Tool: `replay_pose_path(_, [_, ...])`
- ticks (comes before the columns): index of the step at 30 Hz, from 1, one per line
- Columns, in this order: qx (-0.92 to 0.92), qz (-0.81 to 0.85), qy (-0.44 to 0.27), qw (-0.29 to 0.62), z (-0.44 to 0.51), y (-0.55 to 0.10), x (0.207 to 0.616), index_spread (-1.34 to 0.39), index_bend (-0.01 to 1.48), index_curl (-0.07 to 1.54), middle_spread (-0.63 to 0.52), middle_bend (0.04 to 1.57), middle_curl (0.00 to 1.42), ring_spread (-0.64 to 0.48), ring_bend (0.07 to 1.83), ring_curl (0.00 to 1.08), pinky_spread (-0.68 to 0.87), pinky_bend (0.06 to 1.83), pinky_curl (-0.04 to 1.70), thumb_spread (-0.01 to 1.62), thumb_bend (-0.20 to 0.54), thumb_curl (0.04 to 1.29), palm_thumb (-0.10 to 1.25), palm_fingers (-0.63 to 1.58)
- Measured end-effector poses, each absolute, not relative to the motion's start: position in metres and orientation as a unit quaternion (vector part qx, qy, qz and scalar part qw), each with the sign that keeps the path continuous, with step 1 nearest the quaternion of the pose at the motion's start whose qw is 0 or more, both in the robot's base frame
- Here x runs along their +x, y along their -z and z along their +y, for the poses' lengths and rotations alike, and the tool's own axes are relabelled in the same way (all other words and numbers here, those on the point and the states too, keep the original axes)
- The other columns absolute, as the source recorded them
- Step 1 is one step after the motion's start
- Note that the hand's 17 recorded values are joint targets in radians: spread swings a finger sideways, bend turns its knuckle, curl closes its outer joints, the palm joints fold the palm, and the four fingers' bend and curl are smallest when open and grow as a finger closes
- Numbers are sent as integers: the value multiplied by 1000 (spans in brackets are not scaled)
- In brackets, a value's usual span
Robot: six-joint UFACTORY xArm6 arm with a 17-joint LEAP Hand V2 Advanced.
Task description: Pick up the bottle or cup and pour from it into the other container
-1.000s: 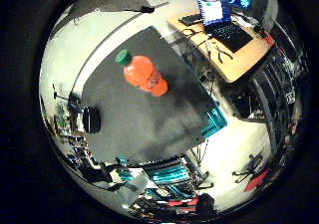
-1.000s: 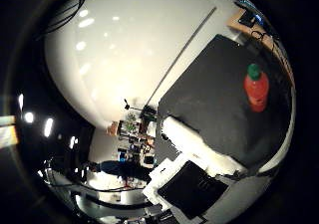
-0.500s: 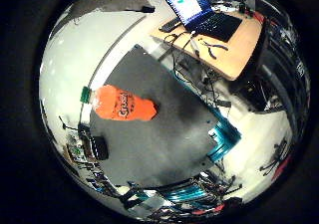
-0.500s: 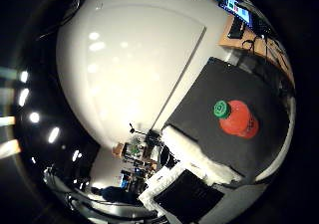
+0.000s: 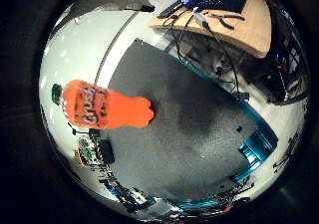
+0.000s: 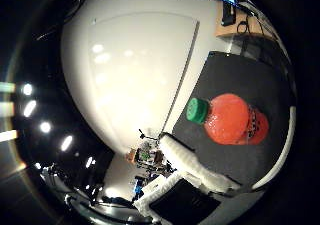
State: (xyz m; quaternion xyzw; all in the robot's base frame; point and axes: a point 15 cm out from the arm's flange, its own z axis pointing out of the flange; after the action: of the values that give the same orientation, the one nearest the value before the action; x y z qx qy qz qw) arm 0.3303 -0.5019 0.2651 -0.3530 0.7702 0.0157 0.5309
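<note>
An orange bottle point(image 5: 100, 105) with a green cap point(image 5: 57, 93) stands on a dark grey mat point(image 5: 189, 114). In the right little finger side palm view it looks large and sits near the mat's edge. The right thumb side palm view shows the same bottle point(image 6: 238, 119) from above, with its green cap point(image 6: 197, 109) toward the camera. A white finger of my hand point(image 6: 195, 165) reaches straight along the mat's edge, beside the bottle and not touching it. The hand holds nothing.
A wooden desk point(image 5: 234, 20) with a laptop and tools stands beyond the mat's far side. Teal frame parts point(image 5: 261, 142) lie by one corner of the mat. A black object point(image 5: 95, 149) stands off the mat near the bottle. A pale floor point(image 6: 130, 75) surrounds the mat.
The bottle fills more of both views than before and has shifted in them. The whole picture has shifted, so the palm has come closer to the bottle.
</note>
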Motion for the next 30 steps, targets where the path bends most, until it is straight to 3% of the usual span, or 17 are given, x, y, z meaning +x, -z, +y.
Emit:
replay_pose_path(20, [-392,751,-76,526,-455,-234,382,-187,167,293,68,326,352,187,612,198,478,1015,-8,1016,-23,319,549,193])
replay_pose_path(25, [-415,753,-95,503,-441,-224,386,-173,183,311,24,388,366,109,702,209,443,965,-18,1009,-18,336,601,364])
replay_pose_path(30, [-426,746,-114,499,-427,-223,390,-214,195,343,-73,569,428,-40,904,256,247,945,-20,996,-17,381,693,678])
